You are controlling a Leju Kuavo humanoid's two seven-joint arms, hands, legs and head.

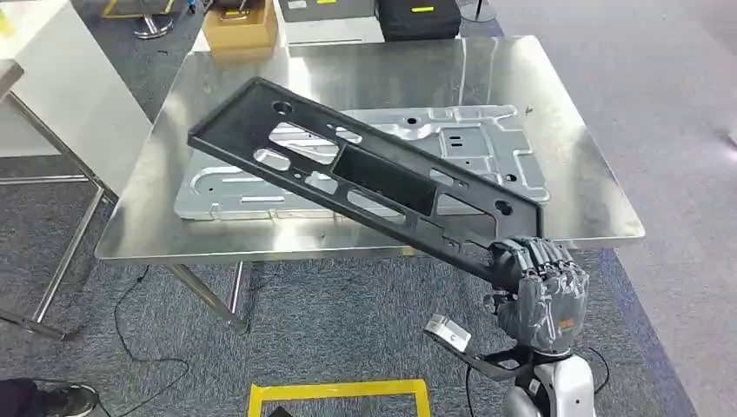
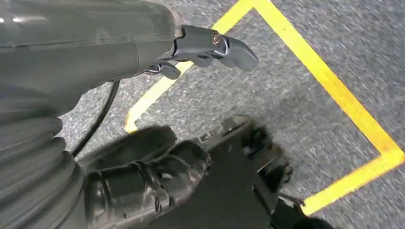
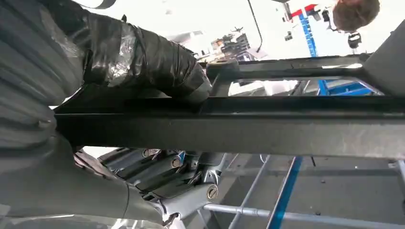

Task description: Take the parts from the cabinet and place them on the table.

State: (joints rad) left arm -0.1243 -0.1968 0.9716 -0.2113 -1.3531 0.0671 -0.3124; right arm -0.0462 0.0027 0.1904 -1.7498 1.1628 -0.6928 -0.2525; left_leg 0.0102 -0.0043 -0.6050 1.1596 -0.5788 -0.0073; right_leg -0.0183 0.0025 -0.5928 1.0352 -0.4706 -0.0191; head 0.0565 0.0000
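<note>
Right hand (image 1: 541, 291) grips black panel's (image 1: 365, 178) near corner above the table (image 1: 600, 213).

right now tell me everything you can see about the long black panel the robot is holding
The black panel is a long, flat, matte frame, plastic by the look of it, with a deep rectangular opening at its middle, several slanted cutouts and small round holes near its ends. The right hand grips its near end. It hangs tilted above the steel table, crossing diagonally over the silver metal plate lying there; whether its far end touches anything is unclear.
</note>
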